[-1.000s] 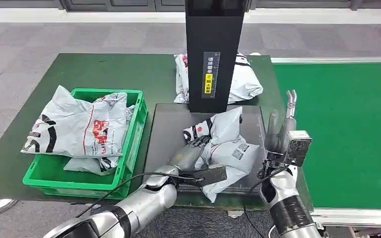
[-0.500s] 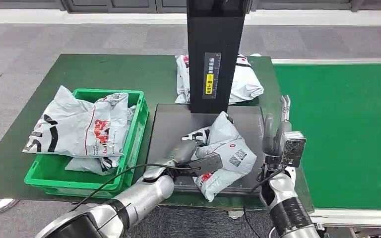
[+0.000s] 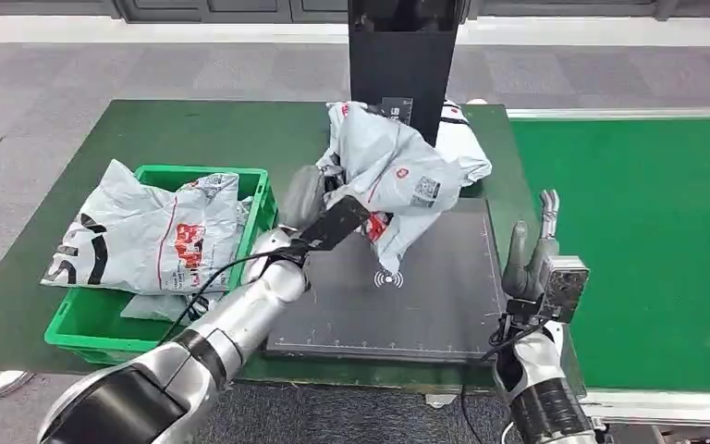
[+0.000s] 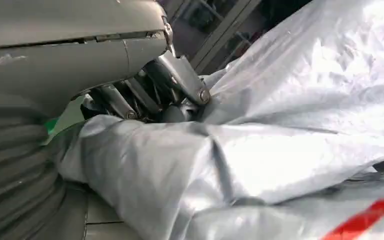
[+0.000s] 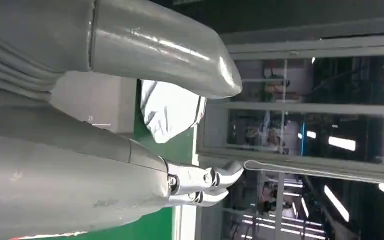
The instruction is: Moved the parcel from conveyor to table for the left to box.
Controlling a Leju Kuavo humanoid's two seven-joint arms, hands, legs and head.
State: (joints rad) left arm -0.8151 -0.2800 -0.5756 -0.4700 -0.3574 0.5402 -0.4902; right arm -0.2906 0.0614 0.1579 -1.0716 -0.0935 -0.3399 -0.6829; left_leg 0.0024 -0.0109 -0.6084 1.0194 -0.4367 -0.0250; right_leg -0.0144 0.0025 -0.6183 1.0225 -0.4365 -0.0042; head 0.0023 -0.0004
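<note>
Now the parcel has been lifted off the black pad where it lay a second ago and is held aloft at centre frame, clamped in the left hand, close against the black post. Boxing is judged under way. The green crate, at left and already part filled, is kept just beside the pad. The right hand is held upright, fingers apart, at the pad's right edge

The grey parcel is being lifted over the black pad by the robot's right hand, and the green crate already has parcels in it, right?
Not quite: the left hand holds the grey parcel above the black pad, as the head view shows. The green crate does hold parcels.
</note>
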